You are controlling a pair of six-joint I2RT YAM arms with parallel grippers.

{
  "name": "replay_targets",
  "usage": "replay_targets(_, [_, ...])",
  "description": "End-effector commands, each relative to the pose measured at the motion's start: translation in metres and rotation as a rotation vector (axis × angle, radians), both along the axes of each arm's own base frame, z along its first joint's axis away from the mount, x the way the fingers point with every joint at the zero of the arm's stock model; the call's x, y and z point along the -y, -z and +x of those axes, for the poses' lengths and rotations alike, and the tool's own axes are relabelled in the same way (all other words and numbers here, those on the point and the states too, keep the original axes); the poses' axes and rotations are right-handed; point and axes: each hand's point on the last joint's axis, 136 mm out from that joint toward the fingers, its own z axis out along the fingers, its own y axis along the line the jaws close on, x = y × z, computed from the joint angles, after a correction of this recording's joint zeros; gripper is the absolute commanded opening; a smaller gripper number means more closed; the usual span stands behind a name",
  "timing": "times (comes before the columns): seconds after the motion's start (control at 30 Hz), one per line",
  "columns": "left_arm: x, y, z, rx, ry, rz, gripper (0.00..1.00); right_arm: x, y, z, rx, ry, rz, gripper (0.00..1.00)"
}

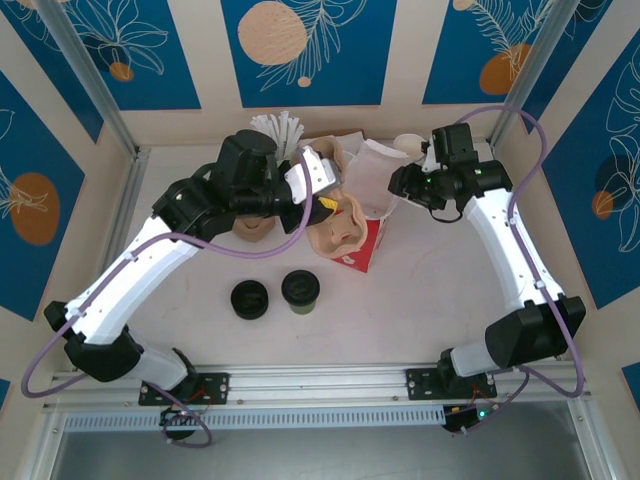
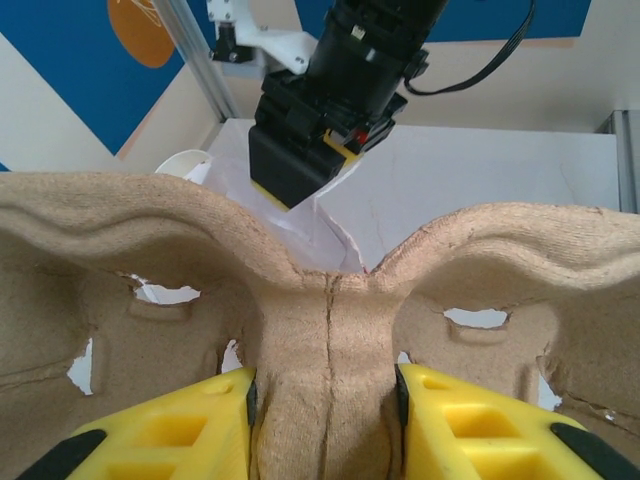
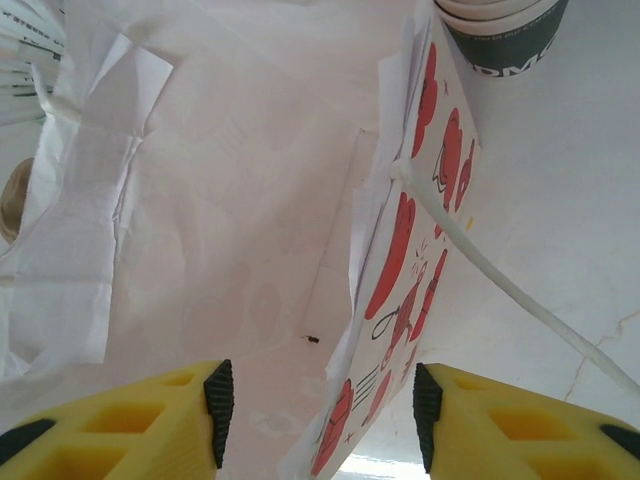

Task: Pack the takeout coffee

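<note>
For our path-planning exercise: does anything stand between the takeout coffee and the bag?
Yes. The cardboard cup carrier, held by the left gripper, hangs over the near side of the bag, between the takeout coffee and its mouth.

Overhead rear view of table; wrist views close on tray, bag.

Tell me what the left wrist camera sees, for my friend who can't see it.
Two yellow fingers pinch the middle rib of a brown pulp cup carrier. Beyond it, the right arm reaches down to white paper.
</note>
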Motion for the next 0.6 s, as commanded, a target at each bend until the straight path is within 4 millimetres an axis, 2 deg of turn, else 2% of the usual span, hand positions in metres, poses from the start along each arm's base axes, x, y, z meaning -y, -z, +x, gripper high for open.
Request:
replay_targets(0.0, [0.010,-0.024,-0.007,0.001,0.040,-0.088,0.36,-0.005,0.009,0.002,-0.028,-0.022,0.024,0.46])
replay_targets(0.1, [0.013,-0.026,-0.008,-0.012,0.049,-0.109,0.36,-0.006,0.007,0.001,-0.021,-0.036,0.026,0.28])
replay_targets(0.33, [0.021,-0.034,-0.012,-0.051,0.071,-0.172,0.35,0.000,-0.007,-0.014,0.014,-0.069,0.013,0.05])
replay_targets(0.4, [0.023,-0.037,-0.014,-0.065,0.080,-0.191,0.35,0.002,-0.014,-0.022,0.028,-0.082,0.005,0.00])
replay_targets(0.57, [0.028,-0.046,-0.020,-0.099,0.113,-0.241,0.35,0.004,-0.032,-0.050,0.058,-0.127,0.007,0.00])
